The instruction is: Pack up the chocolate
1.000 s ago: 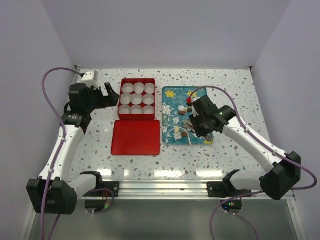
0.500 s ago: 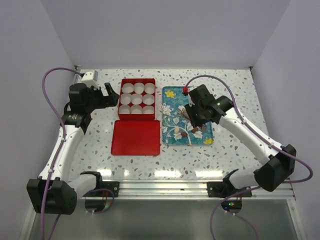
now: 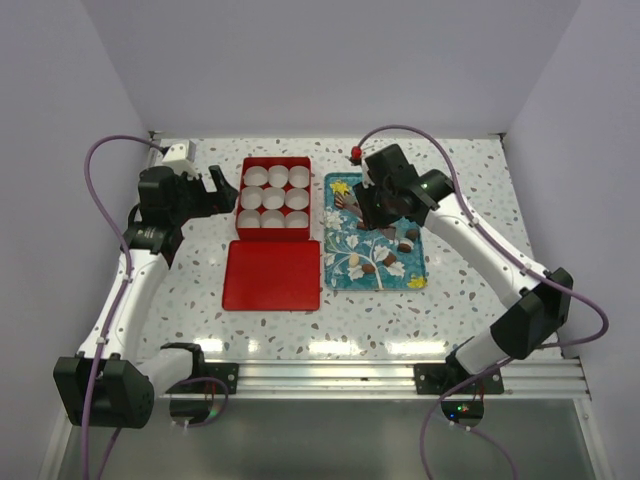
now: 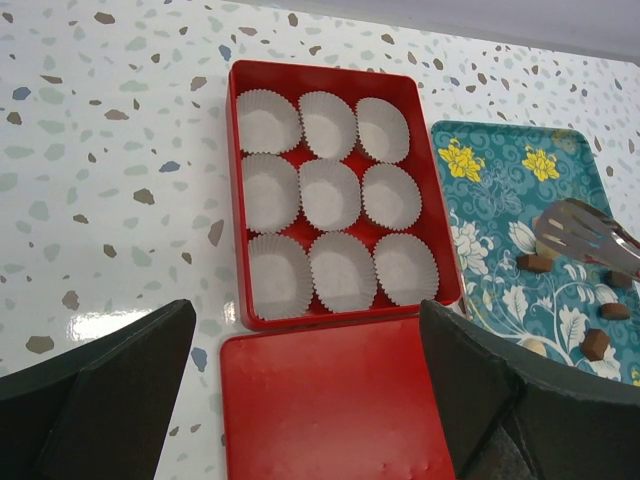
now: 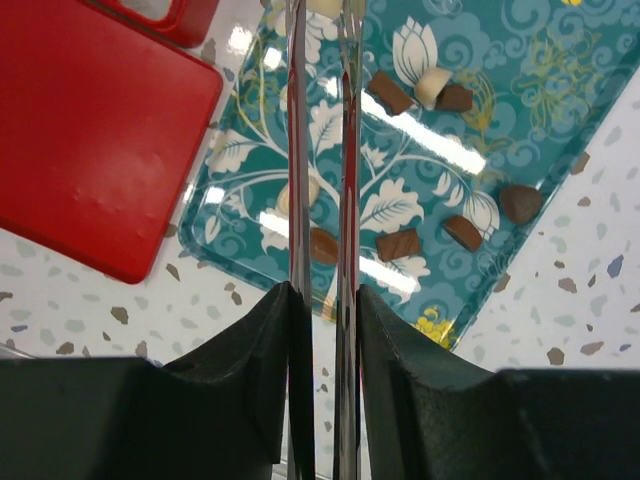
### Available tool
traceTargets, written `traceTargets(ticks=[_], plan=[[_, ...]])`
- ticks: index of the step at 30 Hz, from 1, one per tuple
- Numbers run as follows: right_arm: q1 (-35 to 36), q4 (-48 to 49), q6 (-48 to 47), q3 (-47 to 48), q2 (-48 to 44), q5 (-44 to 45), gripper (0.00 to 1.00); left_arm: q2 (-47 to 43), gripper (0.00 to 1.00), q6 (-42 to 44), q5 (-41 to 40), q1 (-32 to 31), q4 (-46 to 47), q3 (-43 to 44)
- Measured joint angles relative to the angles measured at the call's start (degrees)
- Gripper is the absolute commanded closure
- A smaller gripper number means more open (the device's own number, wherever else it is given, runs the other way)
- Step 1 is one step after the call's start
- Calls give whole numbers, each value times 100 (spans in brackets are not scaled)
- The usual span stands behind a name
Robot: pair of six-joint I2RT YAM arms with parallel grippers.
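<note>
**Inspector:** Position of the chocolate?

**Recorder:** Every piece seen lies loose on the teal tray, across its middle and near half. Most are dark brown. One cream-white piece sits in a small cluster with two brown ones.

**Inspector:** Relation to the tool?

**Recorder:** The right gripper ends in two long, thin metal blades, which hang over the far-left part of the tray. In the right wrist view most pieces lie to the right of the blades, apart from them. One brown piece shows through the slit between the blades, on the tray beneath. In the left wrist view another brown piece lies just beside the blade tip, but contact cannot be determined.

**Inspector:** Condition of the tool?

**Recorder:** The blades are parallel and nearly together, with a narrow slit between them. Their tips run off the top edge of the right wrist view. Something cream shows there between them, and I cannot tell whether it is a gripped piece or the tray's print.

**Inspector:** Surroundings?

**Recorder:** A red box stands just left of the tray, with nine white paper cups in three rows. Its red lid lies flat against the box's near side. The left gripper hovers over the speckled table left of the box, fingers spread wide, holding nothing.
</note>
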Motion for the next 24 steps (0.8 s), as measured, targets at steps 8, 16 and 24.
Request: traceTargets(ticks=[8,16,24], plan=[[219,238,-35,664,535,-286,73,11,0,2,-63,0,-33,0],[748,369,-68,798,815,-457,73,118,0,2,-83,0,-33,2],[870,393,-103,916,1154,-459,72,251,0,4,-83,0,-35,22]])
